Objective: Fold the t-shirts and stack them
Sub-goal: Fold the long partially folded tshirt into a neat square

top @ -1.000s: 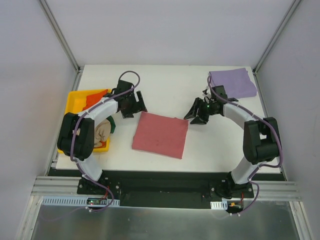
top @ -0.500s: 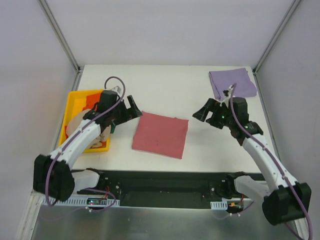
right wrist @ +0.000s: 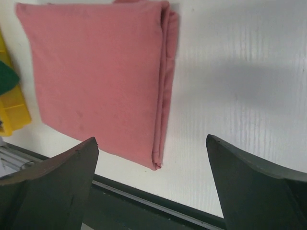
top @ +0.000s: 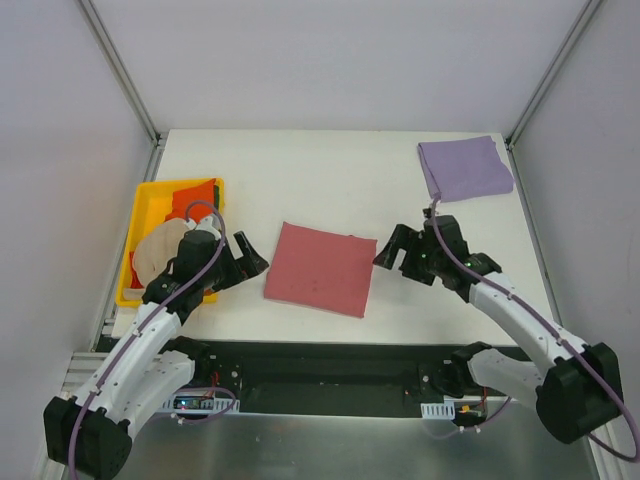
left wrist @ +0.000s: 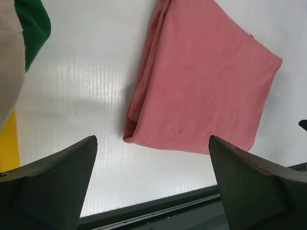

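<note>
A dusty red t-shirt (top: pixel 320 268) lies folded in a flat square at the table's middle; it also shows in the left wrist view (left wrist: pixel 206 81) and the right wrist view (right wrist: pixel 96 76). A lavender t-shirt (top: pixel 465 167) lies folded at the back right corner. The orange t-shirt (top: pixel 195 195) and the beige t-shirt (top: pixel 158 250) lie crumpled in the bin; the dark green t-shirt (left wrist: pixel 33 24) shows beside the beige one. My left gripper (top: pixel 250 265) (left wrist: pixel 152 142) is open and empty just left of the red shirt. My right gripper (top: pixel 390 250) (right wrist: pixel 152 140) is open and empty just right of it.
A yellow plastic bin (top: pixel 135 215) stands at the table's left edge, beside my left arm. The table's dark front rail (top: pixel 330 355) runs close below the red shirt. White walls close in the back and both sides.
Both arms have drawn back toward the near edge and risen. The left gripper moved from the red shirt's back left corner to its left side; the right gripper came nearer its right side.
</note>
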